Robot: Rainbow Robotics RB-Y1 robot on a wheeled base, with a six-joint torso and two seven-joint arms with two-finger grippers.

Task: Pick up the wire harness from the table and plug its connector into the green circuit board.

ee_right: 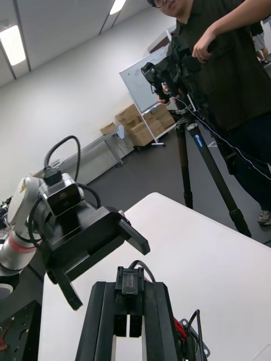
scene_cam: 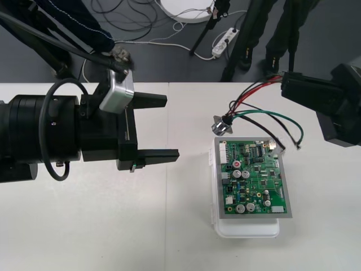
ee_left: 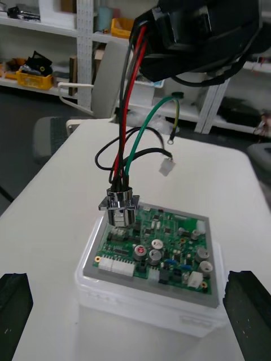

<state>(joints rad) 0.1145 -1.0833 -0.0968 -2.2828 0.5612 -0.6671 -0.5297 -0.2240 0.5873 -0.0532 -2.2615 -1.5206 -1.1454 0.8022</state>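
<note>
Wire harness (ee_left: 118, 169) hangs from the right gripper (scene_cam: 285, 88), which sits above the table's far right, just beyond the green circuit board (scene_cam: 255, 176). In the right wrist view its fingers are pressed together on a small black body that looks like the plug (ee_right: 129, 285), with red wires trailing off beside it. The wires loop down and the round metal socket (scene_cam: 221, 125) dangles at the board's far left corner; I cannot tell whether it rests on the board or hangs just clear. The left gripper (scene_cam: 164, 127) hovers over the table's middle left, well apart from the board, its fingers (ee_left: 13, 307) spread wide and holding nothing.

The step in hand, I judge, is carrying the plug to its header on the board. To do it well, the dangling socket needs settling first: lay it on the table (scene_cam: 113, 226) beside the white base (scene_cam: 248, 229), or let the left gripper take it, so it neither swings nor drags across the components. Then the plug should come down square to the header, with slack in the wires, and be pressed straight in
</note>
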